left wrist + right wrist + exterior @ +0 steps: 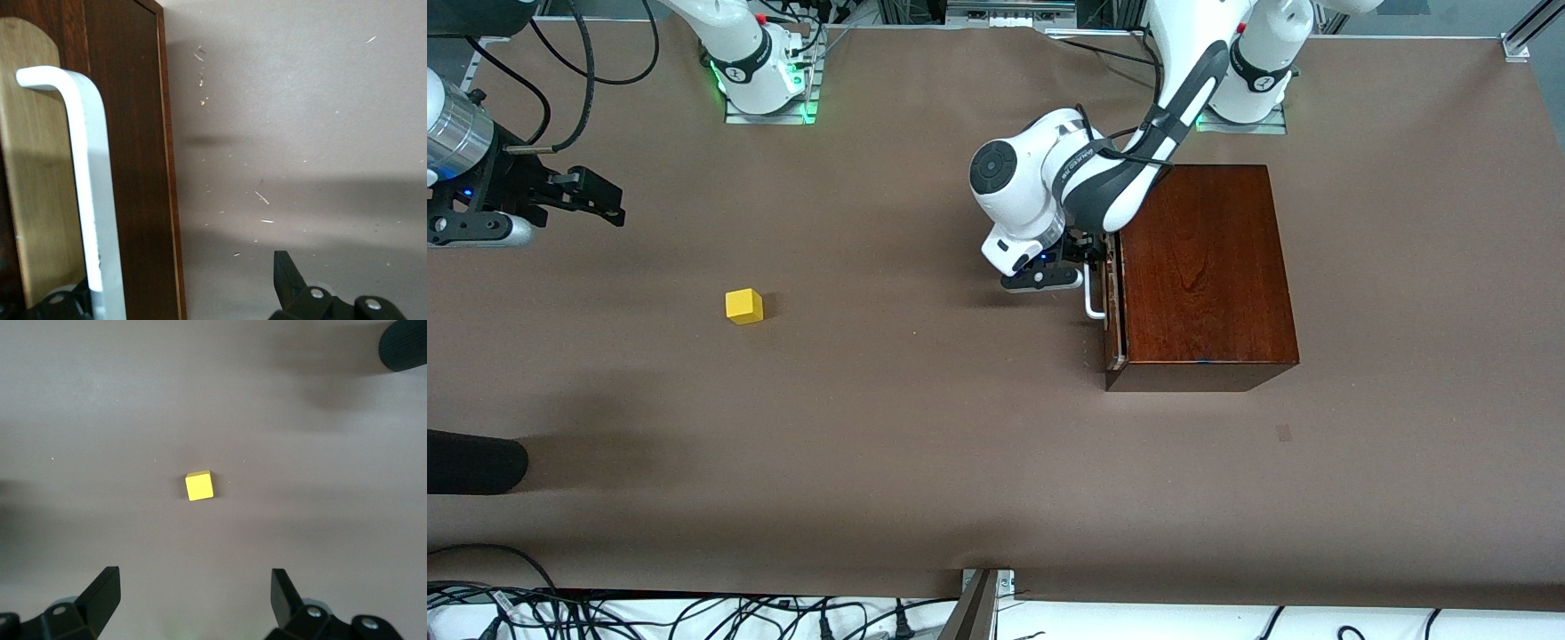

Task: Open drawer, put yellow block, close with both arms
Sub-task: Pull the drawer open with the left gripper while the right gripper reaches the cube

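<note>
Front view: high, facing both bases, whole brown worktop. Left wrist view: close on white metal U-shaped handle. Right wrist view: above small bright yellow cube, shared with front.

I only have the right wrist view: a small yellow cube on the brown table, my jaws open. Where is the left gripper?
Observer: The left gripper is at the white metal U-shaped handle of the dark reddish-brown wooden box's drawer, jaws open around the handle.
Operator: Is the drawer out yet?
Observer: No, its front looks about flush with the box.
Operator: Where is the box from the cube?
Observer: Toward the left arm's end of the table. The yellow cube and the right gripper are toward the right arm's end.
</note>
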Available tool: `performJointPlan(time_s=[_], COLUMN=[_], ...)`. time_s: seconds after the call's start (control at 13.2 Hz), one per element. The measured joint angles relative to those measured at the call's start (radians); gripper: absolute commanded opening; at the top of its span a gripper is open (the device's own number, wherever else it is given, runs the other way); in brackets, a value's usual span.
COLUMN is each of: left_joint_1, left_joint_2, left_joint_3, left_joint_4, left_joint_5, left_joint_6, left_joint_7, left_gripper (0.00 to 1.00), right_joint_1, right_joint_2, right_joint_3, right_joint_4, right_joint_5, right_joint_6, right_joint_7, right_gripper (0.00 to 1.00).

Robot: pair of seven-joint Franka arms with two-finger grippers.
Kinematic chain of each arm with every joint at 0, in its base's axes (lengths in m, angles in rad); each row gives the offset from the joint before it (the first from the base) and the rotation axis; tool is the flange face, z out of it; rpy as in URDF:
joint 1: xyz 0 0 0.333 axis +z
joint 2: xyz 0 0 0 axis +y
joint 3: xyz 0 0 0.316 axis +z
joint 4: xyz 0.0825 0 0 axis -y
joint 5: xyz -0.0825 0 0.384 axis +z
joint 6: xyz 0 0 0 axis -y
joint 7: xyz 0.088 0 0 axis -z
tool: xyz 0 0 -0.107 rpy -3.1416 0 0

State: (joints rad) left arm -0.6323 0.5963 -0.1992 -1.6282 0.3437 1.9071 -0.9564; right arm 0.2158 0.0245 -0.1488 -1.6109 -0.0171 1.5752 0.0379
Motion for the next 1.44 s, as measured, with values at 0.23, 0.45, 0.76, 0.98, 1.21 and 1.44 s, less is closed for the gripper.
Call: performJointPlan(time_s=[0.23, 0.45, 0.76, 0.98, 1.21, 1.44], left_joint_1=[-0.008, -0.022, -0.025, -0.026, -0.026, -0.034], left_joint_2=[0.001, 0.001, 0.003, 0.018, 0.027, 0.037], left_joint_3=[-0.001, -0.001, 0.0, 0.001, 0.004, 0.006], left_joint_4=[0.01, 0.014, 0.016, 0.048, 0.067, 0.106], left_joint_5=[-0.01, -0.016, -0.018, -0.042, -0.057, -0.097], left_joint_6=[0.034, 0.073, 0.094, 0.098, 0.086, 0.083], left_joint_7=[-0.018, -0.028, -0.045, -0.057, -0.06, -0.058], left_gripper=[1.0, 1.0, 1.0, 1.0, 1.0, 1.0], right_joint_1=[0.0, 0.0, 0.0, 0.0, 0.0, -0.001], right_joint_2=[0.0, 0.007, 0.039, 0.083, 0.155, 0.219], right_joint_3=[0.0, 0.0, 0.0, 0.0, 0.0, 0.0], right_joint_4=[0.0, 0.0, 0.0, -0.001, -0.011, -0.078], right_joint_5=[0.0, 0.0, -0.004, -0.011, -0.011, -0.01], right_joint_6=[0.002, 0.026, 0.035, 0.035, 0.046, 0.168], right_joint_7=[0.0, 0.0, -0.005, -0.046, -0.057, -0.057], right_gripper=[1.0, 1.0, 1.0, 1.0, 1.0, 1.0])
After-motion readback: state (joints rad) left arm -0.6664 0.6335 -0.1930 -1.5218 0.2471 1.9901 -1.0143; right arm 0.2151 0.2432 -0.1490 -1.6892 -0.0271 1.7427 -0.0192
